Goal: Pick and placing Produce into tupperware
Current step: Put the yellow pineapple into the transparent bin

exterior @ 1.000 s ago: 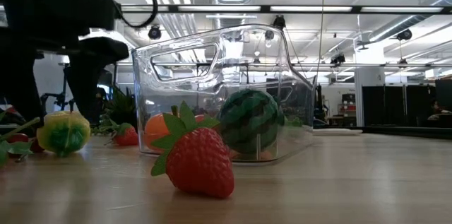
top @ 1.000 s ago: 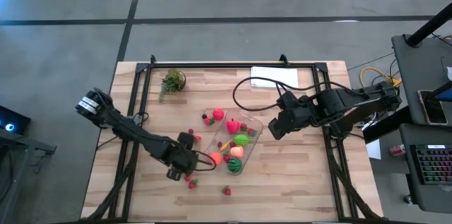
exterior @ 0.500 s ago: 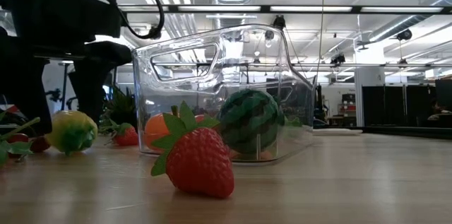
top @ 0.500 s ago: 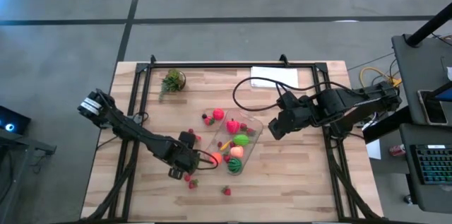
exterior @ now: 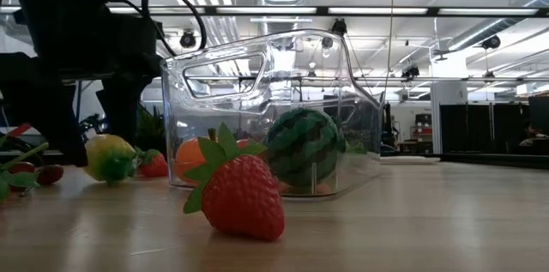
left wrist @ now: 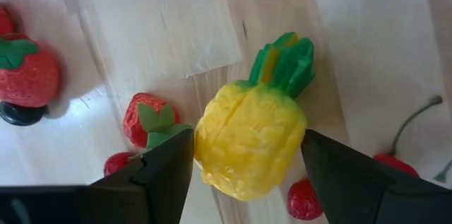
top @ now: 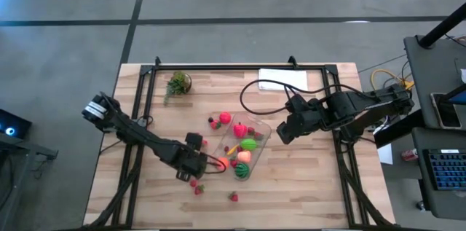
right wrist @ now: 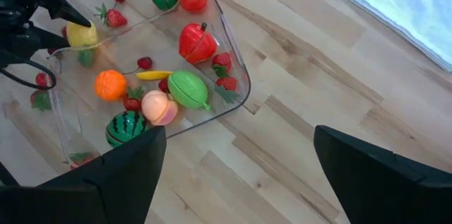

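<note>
My left gripper (top: 202,163) is shut on a yellow toy pineapple (left wrist: 248,143) just left of the tupperware (top: 256,125), a clear tub lying on the table. The pineapple also shows in the low view (exterior: 110,159) and the right wrist view (right wrist: 82,34). The tub (right wrist: 236,83) holds an apple, a green piece, a peach, an orange, a watermelon, a banana and small strawberries. My right gripper (top: 281,133) hangs open and empty to the right of the tub. My left gripper pinches the pineapple's yellow body (left wrist: 206,146) between its two fingers, one on each side. The fingers (left wrist: 166,164) come from above, slanting toward the tub. The green crown (left wrist: 286,61) points away from the gripper. The pineapple sits at table height; whether it rests on the wood, I cannot tell.
A large strawberry (exterior: 240,195) lies near the front edge (top: 234,197). Small red pieces (top: 195,186) lie by my left gripper. Two red fruits (top: 222,119) lie beyond the tub. A potted plant (top: 177,83) and a white sheet (top: 282,79) are at the back.
My left gripper has gone toward the table's back edge, toward the tupperware, carrying the pineapple along at table height. The pineapple now stands closer to the tub's wall.
</note>
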`<state>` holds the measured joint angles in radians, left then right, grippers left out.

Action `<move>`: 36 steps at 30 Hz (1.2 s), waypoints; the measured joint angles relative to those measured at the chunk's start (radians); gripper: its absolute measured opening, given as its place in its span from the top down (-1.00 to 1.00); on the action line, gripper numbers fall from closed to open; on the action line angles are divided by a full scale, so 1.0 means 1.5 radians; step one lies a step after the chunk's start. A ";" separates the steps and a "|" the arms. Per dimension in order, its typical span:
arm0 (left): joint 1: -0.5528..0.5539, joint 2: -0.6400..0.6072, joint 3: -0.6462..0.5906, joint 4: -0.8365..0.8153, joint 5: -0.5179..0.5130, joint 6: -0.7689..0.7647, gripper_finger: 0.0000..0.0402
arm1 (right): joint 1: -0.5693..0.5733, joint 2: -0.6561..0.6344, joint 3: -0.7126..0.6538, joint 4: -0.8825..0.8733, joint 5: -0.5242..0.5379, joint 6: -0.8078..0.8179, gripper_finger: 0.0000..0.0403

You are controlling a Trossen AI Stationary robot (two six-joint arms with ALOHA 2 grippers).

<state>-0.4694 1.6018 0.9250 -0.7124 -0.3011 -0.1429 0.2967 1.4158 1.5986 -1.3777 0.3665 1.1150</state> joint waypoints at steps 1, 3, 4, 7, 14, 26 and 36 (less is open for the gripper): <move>0.001 0.003 0.000 0.001 0.001 0.000 -0.21 | 0.000 0.000 0.000 0.000 0.000 0.000 -0.75; 0.002 0.009 0.000 0.002 0.005 -0.001 -0.21 | 0.000 0.000 0.000 0.000 0.000 0.001 -0.75; 0.002 0.011 0.000 0.001 0.007 -0.001 -0.21 | 0.000 0.000 0.000 0.000 0.000 0.001 -0.75; 0.003 0.013 0.000 0.004 0.008 0.000 -0.21 | 0.000 0.000 0.000 0.000 0.000 0.001 -0.75; 0.003 0.014 0.001 0.011 0.007 -0.001 -0.21 | 0.000 0.000 0.000 0.000 0.000 0.001 -0.75; 0.008 0.014 0.001 0.040 0.006 -0.002 -0.21 | 0.000 0.000 0.000 0.000 0.000 0.000 -0.75; 0.008 0.009 0.013 0.031 0.006 -0.007 -0.20 | 0.000 0.000 0.000 0.000 0.000 -0.008 -0.75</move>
<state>-0.4580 1.6149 0.9451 -0.6658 -0.2928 -0.1536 0.2969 1.4155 1.5986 -1.3781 0.3668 1.1027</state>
